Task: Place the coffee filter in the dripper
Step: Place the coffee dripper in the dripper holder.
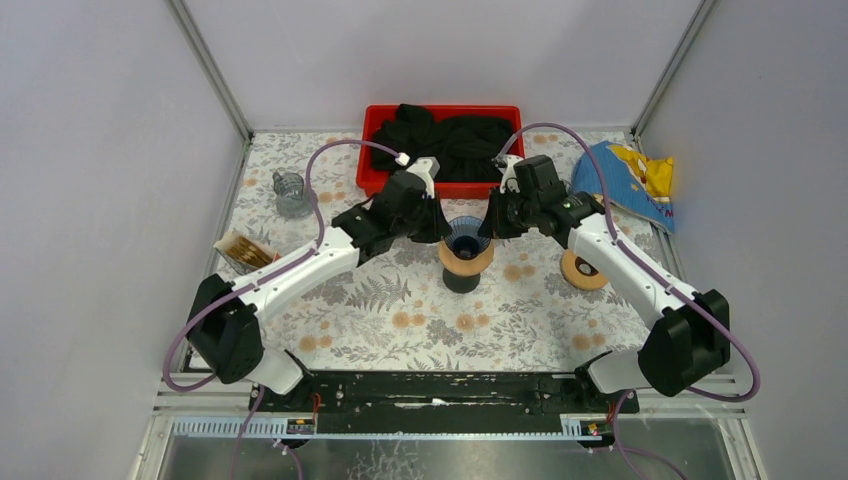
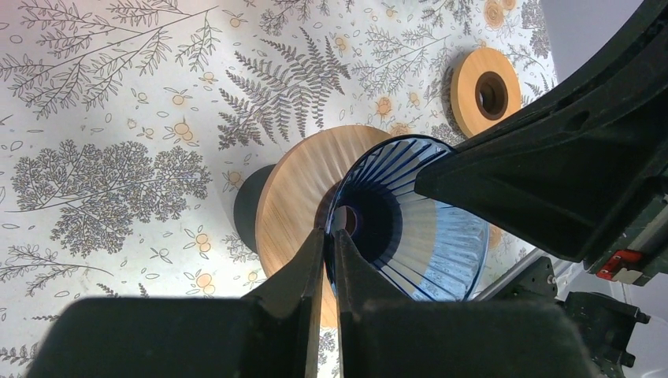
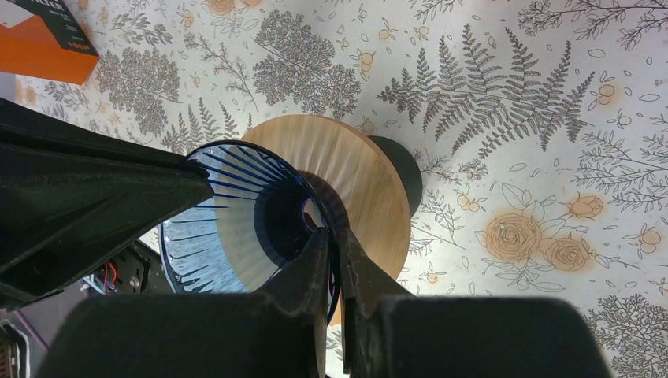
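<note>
1. Your dripper (image 1: pixel 466 238) sits on the wooden stand (image 1: pixel 466 264) at the middle of the table (image 1: pixel 420 320).
2. Your left gripper (image 2: pixel 331 246) is pinched closed on its rim, and your right gripper (image 3: pixel 335 246) clamps the opposite rim.
3. What looks like the filter stack (image 1: pixel 245 250) lies by the left edge.

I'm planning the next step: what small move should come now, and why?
Probably open the left end effector and lift it clear while the right end effector steadies the dripper. Both pinch opposite sides of its rim, it sits on the wooden stand, and neither visibly holds a filter.
</note>
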`<move>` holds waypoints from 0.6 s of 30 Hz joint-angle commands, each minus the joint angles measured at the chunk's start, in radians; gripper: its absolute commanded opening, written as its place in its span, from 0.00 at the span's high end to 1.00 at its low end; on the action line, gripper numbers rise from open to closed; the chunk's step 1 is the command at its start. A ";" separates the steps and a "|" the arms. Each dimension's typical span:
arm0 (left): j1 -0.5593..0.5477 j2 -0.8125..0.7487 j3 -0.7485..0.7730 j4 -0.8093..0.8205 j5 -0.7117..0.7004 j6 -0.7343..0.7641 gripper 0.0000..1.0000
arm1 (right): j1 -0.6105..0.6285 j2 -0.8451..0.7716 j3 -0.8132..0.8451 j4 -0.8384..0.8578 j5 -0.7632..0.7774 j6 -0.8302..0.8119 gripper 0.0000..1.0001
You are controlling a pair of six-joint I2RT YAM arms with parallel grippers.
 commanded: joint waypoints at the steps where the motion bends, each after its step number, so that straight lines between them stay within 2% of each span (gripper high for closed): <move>1: -0.032 0.014 -0.032 -0.019 0.006 0.026 0.91 | 0.021 0.057 -0.059 -0.073 0.052 -0.043 1.00; 9: -0.033 -0.017 -0.008 -0.027 -0.032 0.031 0.81 | 0.023 0.029 -0.004 -0.071 0.039 -0.041 0.93; 14: -0.032 -0.031 0.019 -0.034 -0.057 0.035 0.69 | 0.024 0.021 0.037 -0.079 0.038 -0.036 0.80; 15: -0.032 -0.033 0.025 -0.034 -0.059 0.035 0.68 | 0.023 0.019 0.046 -0.082 0.038 -0.034 0.74; 18: -0.032 -0.039 0.040 -0.036 -0.061 0.037 0.66 | 0.022 0.010 0.075 -0.089 0.047 -0.033 0.66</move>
